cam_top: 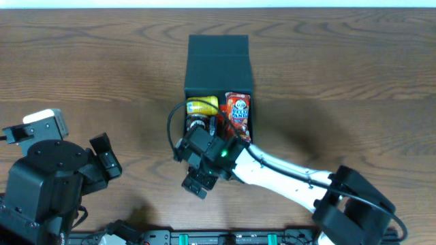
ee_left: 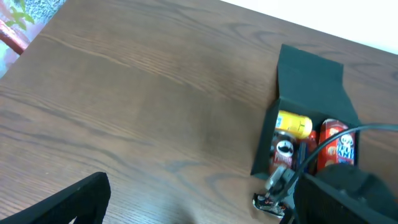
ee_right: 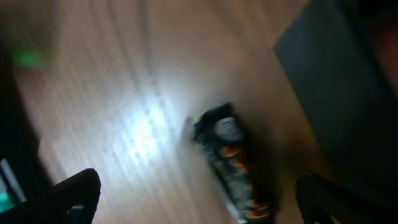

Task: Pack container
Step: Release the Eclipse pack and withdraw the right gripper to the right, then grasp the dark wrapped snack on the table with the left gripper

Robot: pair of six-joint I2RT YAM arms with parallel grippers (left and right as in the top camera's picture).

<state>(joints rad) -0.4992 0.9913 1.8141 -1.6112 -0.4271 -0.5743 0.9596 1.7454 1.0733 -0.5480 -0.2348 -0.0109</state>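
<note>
Container (cam_top: 218, 64) sat at the centre of the table (cam_top: 354, 75), lid open; a dark snack bar (ee_right: 230, 163) lay just before its near wall, below the right gripper (cam_top: 196, 182), the nearer arm, jaws spread wide either side, bar slanted between them; left gripper (cam_top: 105, 158) spread too, well apart.

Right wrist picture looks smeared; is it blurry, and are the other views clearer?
Right wrist: whole frame blurred, white glare on the table beside a dark packet. Overhead: sharp, evenly lit, the container plain to see. Left wrist: mostly sharp, soft light.
</note>
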